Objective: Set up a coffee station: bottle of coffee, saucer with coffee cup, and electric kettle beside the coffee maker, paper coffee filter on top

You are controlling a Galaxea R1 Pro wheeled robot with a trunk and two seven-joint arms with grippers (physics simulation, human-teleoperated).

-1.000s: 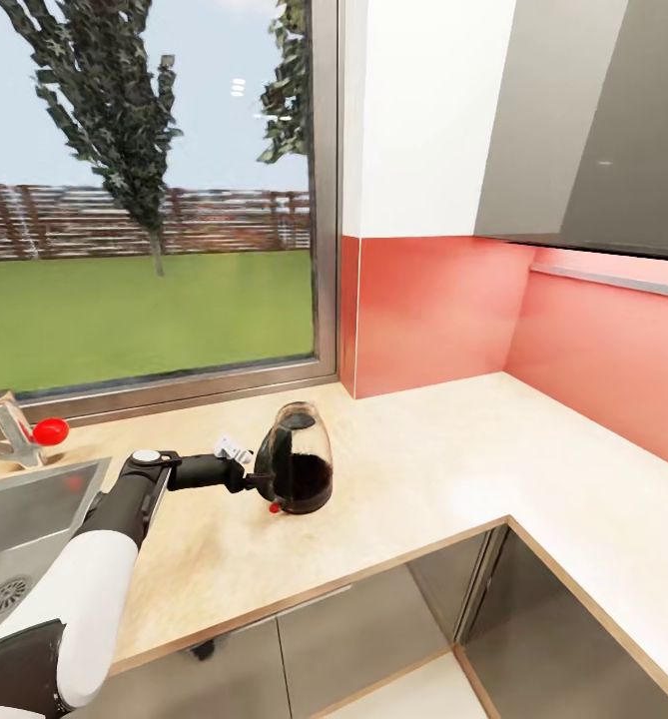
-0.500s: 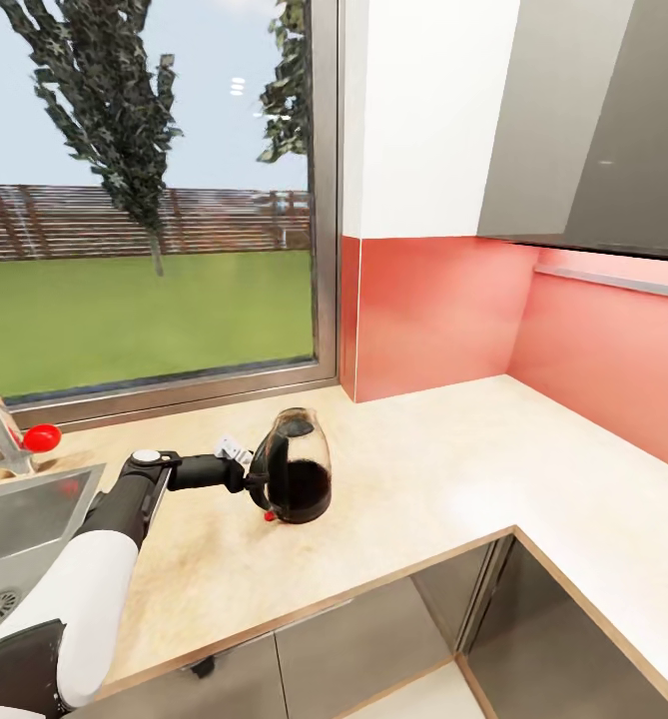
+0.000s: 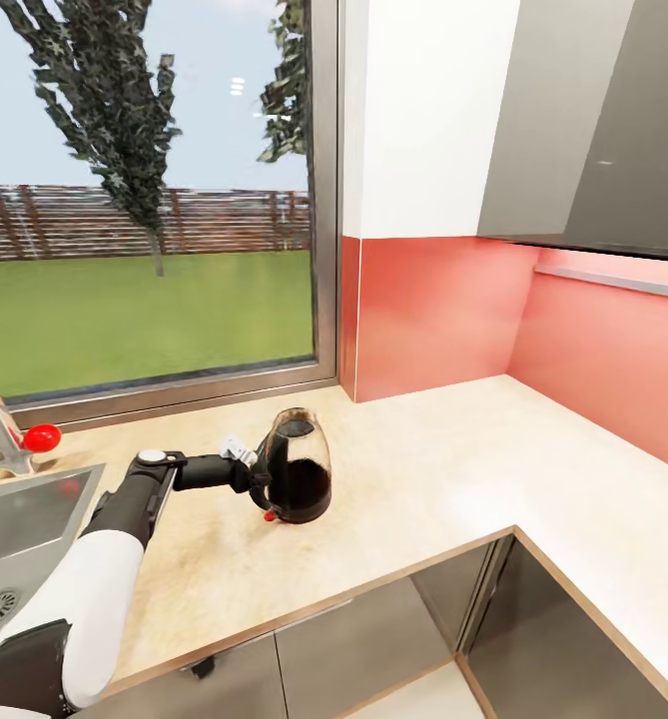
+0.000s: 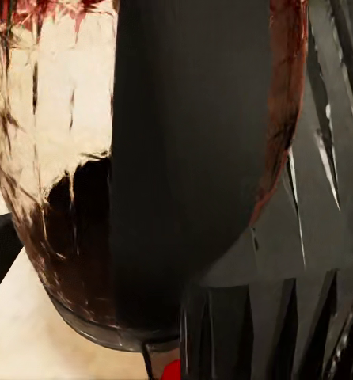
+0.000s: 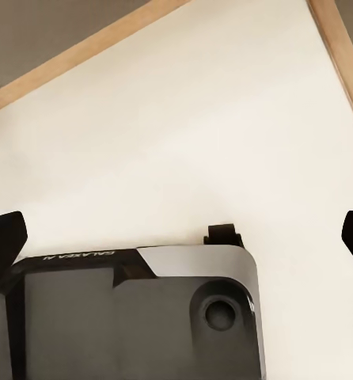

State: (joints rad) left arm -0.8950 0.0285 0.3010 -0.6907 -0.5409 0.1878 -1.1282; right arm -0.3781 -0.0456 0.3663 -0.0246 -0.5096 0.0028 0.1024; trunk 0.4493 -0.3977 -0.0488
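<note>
The electric kettle [image 3: 296,467] stands upright on the kitchen countertop [image 3: 443,469] near the window corner, with your left gripper [image 3: 257,481] at its black handle and still open around it, though the finger contact itself is hard to make out. No coffee maker is in sight here, so I judge the kettle placement unfinished and the bottle, filter, saucer and cup steps unverifiable. Your right gripper [image 5: 176,229] hangs with fingers spread wide, holding nothing, over pale floor.
</note>
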